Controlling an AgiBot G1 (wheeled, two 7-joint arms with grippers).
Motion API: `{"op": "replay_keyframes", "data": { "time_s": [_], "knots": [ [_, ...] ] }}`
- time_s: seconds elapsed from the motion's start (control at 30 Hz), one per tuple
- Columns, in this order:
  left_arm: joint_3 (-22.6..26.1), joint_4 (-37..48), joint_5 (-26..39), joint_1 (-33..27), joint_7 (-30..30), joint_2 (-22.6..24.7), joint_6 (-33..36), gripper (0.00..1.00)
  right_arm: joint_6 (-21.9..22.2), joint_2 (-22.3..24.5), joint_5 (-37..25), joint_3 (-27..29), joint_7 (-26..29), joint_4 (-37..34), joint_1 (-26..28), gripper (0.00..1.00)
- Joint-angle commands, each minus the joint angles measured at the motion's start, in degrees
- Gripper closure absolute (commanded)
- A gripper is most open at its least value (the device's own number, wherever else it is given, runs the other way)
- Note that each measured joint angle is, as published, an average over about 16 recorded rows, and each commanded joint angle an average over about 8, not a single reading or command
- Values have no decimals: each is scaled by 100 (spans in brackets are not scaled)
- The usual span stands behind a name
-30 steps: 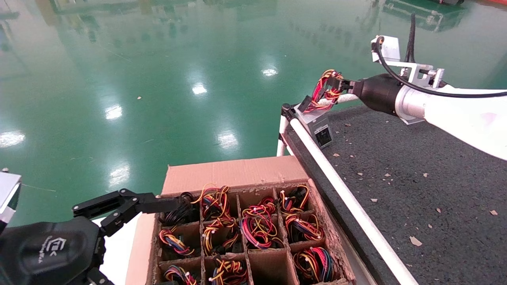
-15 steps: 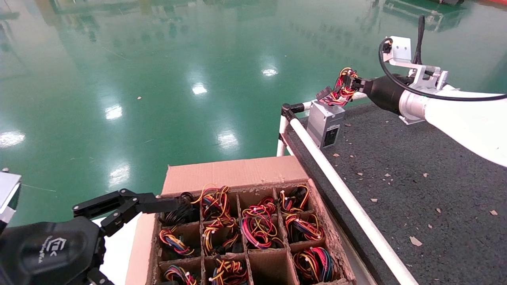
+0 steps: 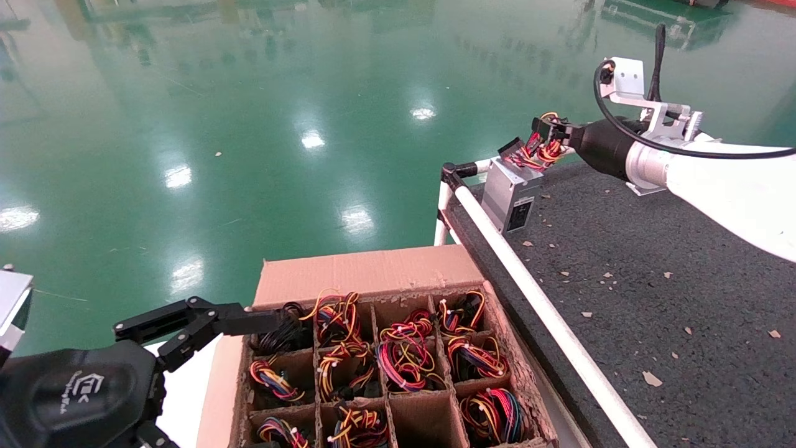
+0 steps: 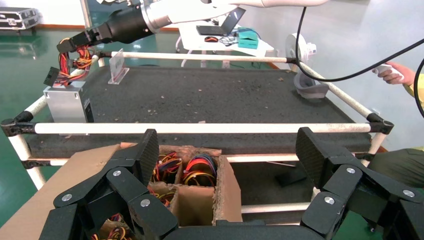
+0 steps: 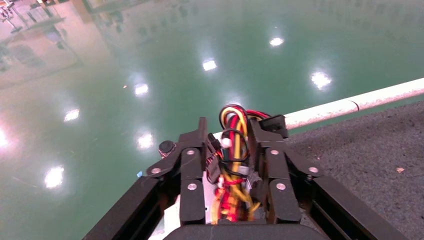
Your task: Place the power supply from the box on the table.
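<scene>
**Power supply now standing on the table corner**

While one second ago the power supply (image 3: 510, 196) was tilted over the white rail (image 3: 535, 298) at the table's far corner, it now stands upright on the table (image 3: 653, 249), just inside that rail, with its black socket panel facing along the table. Since half a second ago it has hardly moved, only the wire bundle (image 3: 538, 149) sits a little lower, so the arm seems to be releasing the load.

The right gripper (image 3: 544, 134) is opening around this bundle; in the right wrist view its fingers (image 5: 192, 172) flank the red, yellow and black wires on both sides. It is around the wires only, not the grey body.

The left gripper (image 3: 186, 323) is in the same place as before, with fingers spread apart, beside the left edge of the box near a cell with dark wires.

In my judgement the placing is almost done: the unit looks supported by the table, and what remains is to finish releasing the wires and draw back. The unit stands very near the edge, so a pull on the wires could tip it.
</scene>
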Motion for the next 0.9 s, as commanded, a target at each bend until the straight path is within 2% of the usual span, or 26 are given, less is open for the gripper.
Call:
{"op": "replay_keyframes", "data": {
  "time_s": [0.03, 0.47, 0.9],
  "knots": [
    [0, 0, 0, 0, 0, 0, 0, 0, -5, 1, 0, 0, -1, 0, 2, 0],
    [0, 0, 0, 0, 0, 0, 0, 0, 0, 85, -78, -54, -115, 42, 13, 0],
    [0, 1, -1, 1, 0, 0, -2, 0, 186, 193, -149, -102, -341, 203, -50, 0]
  ]
}}
